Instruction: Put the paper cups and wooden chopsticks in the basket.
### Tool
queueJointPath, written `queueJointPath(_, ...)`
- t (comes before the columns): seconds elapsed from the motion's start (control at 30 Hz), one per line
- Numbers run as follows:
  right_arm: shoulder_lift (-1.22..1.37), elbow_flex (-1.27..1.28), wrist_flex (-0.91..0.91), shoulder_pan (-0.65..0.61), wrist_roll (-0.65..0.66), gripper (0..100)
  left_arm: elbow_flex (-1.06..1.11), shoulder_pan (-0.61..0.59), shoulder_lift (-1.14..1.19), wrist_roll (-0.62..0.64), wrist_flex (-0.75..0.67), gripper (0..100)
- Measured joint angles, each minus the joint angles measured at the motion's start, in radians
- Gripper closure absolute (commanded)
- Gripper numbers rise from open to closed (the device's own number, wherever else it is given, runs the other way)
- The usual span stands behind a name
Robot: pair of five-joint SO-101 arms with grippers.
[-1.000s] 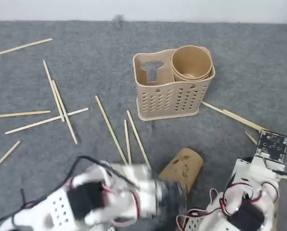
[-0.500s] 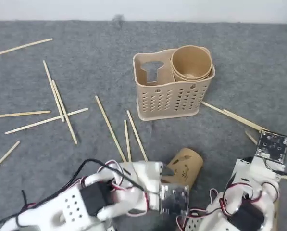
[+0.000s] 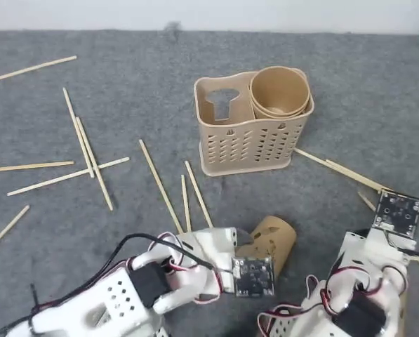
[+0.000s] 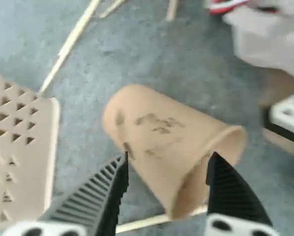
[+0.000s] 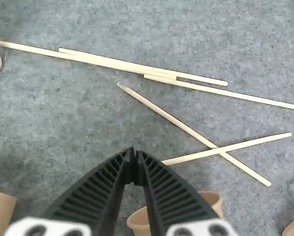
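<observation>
A paper cup [image 3: 271, 241] lies on its side on the grey carpet in front of the basket [image 3: 248, 144]. My left gripper [image 4: 169, 167] is open, with one finger on each side of the paper cup [image 4: 169, 140] near its rim. The left arm [image 3: 153, 288] comes in from the near left. Two nested cups [image 3: 280, 91] stand in the basket's right compartment. Several wooden chopsticks [image 3: 90, 158] lie scattered on the carpet. My right gripper [image 5: 135, 155] is shut and empty above the carpet, close to several chopsticks [image 5: 186, 128].
The right arm [image 3: 367, 281] sits at the near right. More chopsticks [image 3: 342, 170] lie right of the basket. The basket's wall [image 4: 18, 147] stands close beside the left gripper. Tan cup rims [image 5: 206, 202] show below the right gripper.
The left arm has swung in towards the lying cup, and its wrist is still moving, right at the cup's near side. The cup, basket and right arm have not moved.
</observation>
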Motion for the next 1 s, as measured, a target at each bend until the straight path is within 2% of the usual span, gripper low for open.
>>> queueJointPath(0.27,0.000,0.015,-0.091,0.061,0.000,99.1,0.034,-0.028,0.083,0.018,-0.172,83)
queueJointPath(0.5,0.003,0.092,-0.252,0.095,0.000,99.1,-0.100,-0.069,0.430,0.021,-0.276,84)
queueJointPath(0.63,0.002,0.092,-0.288,0.120,0.000,99.1,-0.227,-0.138,0.615,0.123,-0.330,94)
queueJointPath(0.7,0.002,0.097,-0.292,0.120,0.000,99.1,-0.290,-0.166,0.683,0.181,-0.334,99)
queueJointPath(0.83,0.003,0.130,-0.295,0.118,0.000,99.1,-0.390,-0.190,0.767,0.262,-0.330,99)
queueJointPath(1.0,0.006,0.176,-0.295,0.118,0.000,99.1,-0.525,-0.193,0.786,0.361,-0.178,99)
